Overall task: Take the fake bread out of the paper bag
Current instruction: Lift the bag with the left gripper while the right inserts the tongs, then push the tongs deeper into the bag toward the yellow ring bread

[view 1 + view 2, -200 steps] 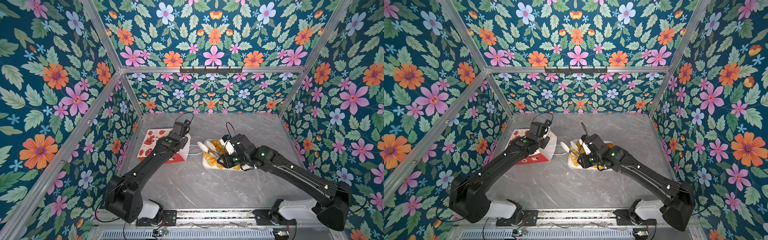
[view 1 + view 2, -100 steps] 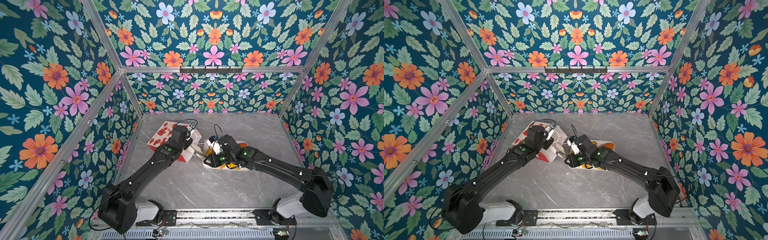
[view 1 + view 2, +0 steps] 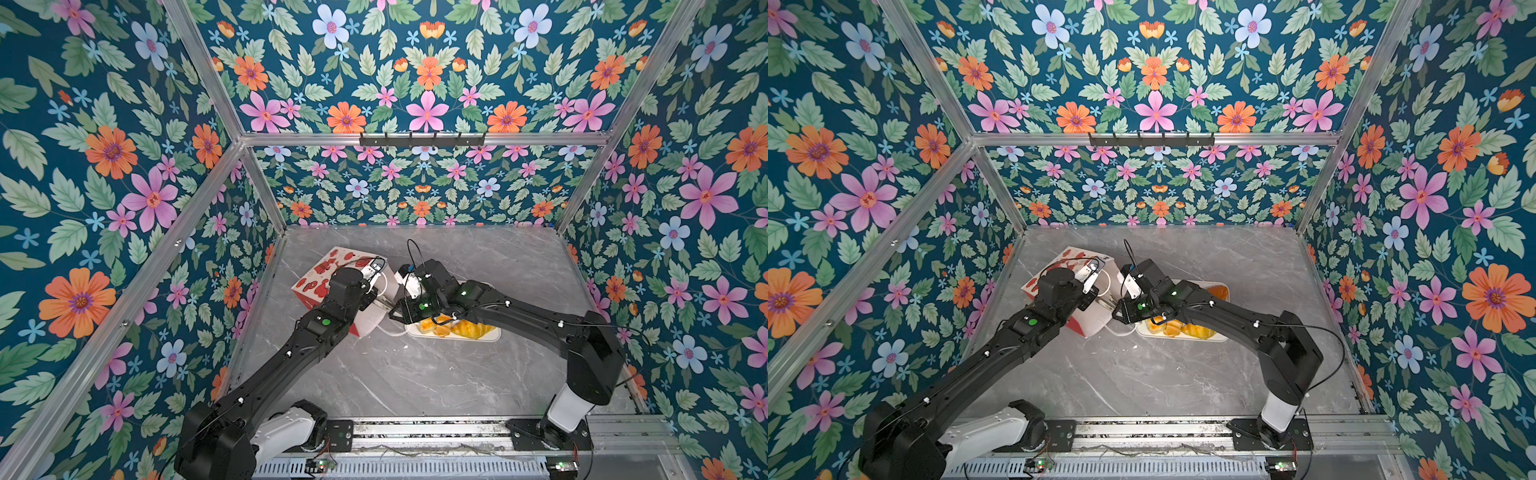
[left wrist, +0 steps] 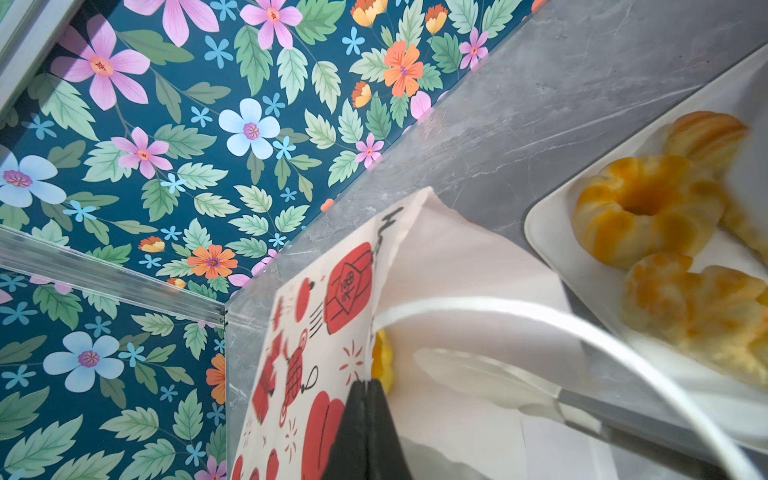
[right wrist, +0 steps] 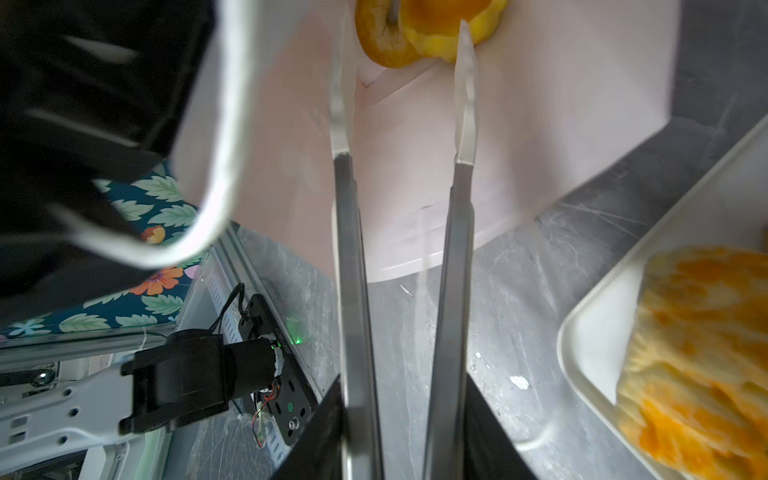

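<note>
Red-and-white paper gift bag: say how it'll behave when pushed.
Probably floppy: the red-and-white paper gift bag lies on its side, mouth bowed. Likely light, being thin paper; may slide unless the left gripper, shut on its rim, anchors it.

Both top views look from high above the near edge, down and toward the far wall (image 3: 415, 187). They take in the whole tabletop (image 3: 415, 374), my left arm (image 3: 316, 328) and right arm (image 3: 519, 316), and they share almost the same scene. My left wrist camera sits very close, looking past my left pincer (image 4: 365, 384) along the paper bag (image 4: 316, 332) toward a corner of the floral walls (image 4: 208, 145). My right wrist camera looks leftward, close along my right pincer (image 5: 403, 18), into the bag's white inside. Both wrist views share the bag and a corner of the tray (image 4: 557, 257).
</note>
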